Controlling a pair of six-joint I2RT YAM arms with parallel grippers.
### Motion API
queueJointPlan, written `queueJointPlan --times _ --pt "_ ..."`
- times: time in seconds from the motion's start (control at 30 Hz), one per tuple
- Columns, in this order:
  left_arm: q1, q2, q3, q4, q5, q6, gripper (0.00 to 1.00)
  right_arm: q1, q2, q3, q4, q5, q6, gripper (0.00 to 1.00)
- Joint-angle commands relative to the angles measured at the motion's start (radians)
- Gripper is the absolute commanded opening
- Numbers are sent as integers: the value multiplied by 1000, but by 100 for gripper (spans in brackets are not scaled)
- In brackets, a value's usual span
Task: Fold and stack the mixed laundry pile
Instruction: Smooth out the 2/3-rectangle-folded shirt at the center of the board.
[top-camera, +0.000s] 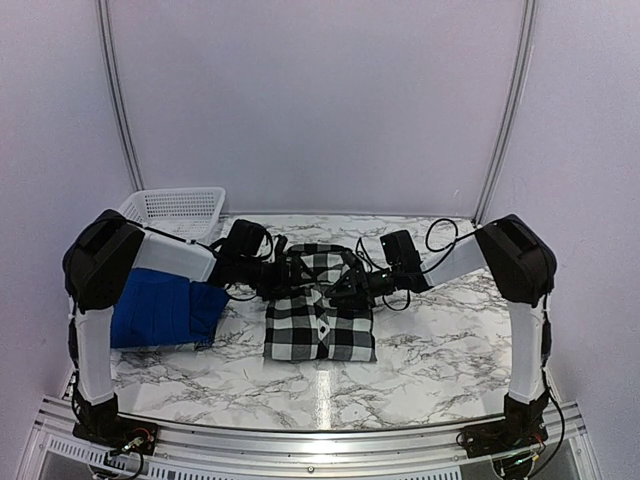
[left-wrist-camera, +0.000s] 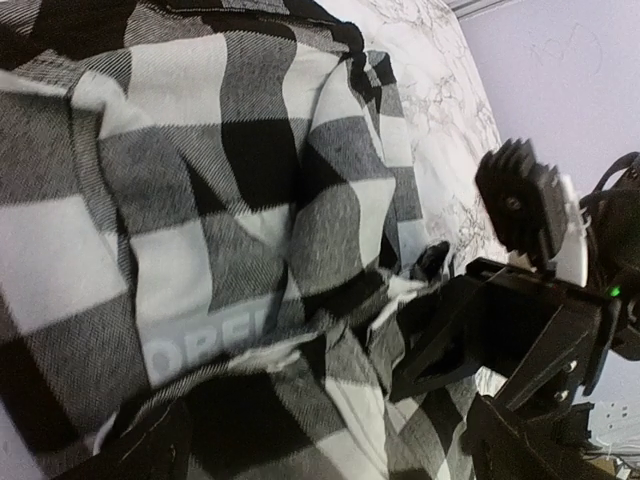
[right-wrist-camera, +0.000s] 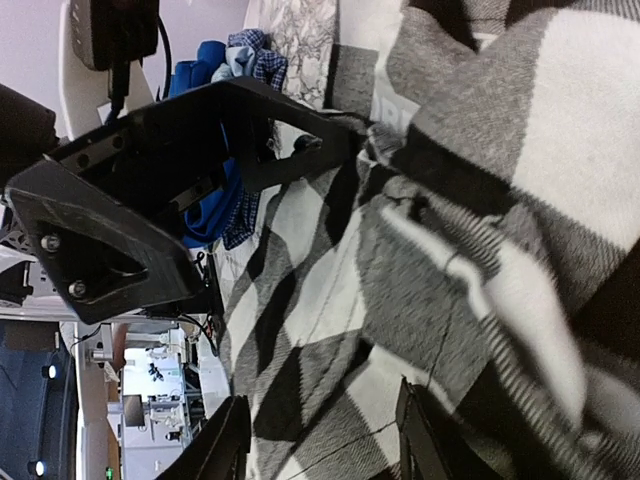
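Left gripper (left-wrist-camera: 335, 445) hangs spread wide and empty. Right gripper (right-wrist-camera: 330, 440) stands half-open, nothing visibly pinched. Both sit over the middle of the folded buffalo-check flannel shirt (top-camera: 320, 330) mid-worktop, likely releasing a fold. Royal-blue shirt (top-camera: 160, 310) lies at the marble worktop's (top-camera: 440, 350) left edge, pale lilac walls behind.

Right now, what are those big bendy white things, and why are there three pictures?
They are two robot arms bolted to a marble table. One picture looks down from above. The other two come from little cameras on each arm's wrist, very close up. A black-and-white checked shirt lies in the middle, with a blue shirt to its left and a white basket behind. The left gripper is open over the checked shirt. The right gripper touches it, but I can't tell whether it's pinching.
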Motion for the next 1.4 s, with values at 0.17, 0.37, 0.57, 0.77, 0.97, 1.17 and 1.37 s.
queueJointPlan --times 0.17,0.37,0.57,0.77,0.97,1.17,1.37 --pt "-16 -422 -261 -31 19 69 99 109 -309 -113 -101 -25 -42 50" --pt "-17 -554 -369 -24 -62 41 99 204 -205 -124 2 -63 -6 50" --pt "-18 -689 -405 -60 -218 92 99 224 -12 -180 146 -89 28 49" --pt "-44 -785 -440 -114 -237 185 99 226 -29 -173 120 -102 24 49" --pt "-332 -739 -387 -356 -606 559 99 208 -213 -27 -100 -93 -39 49" --pt "-554 -641 -415 -291 -840 813 99 133 -155 94 -337 -50 -221 47" --pt "-665 -469 -363 -214 -971 995 87 107 -31 213 -466 17 -351 41"
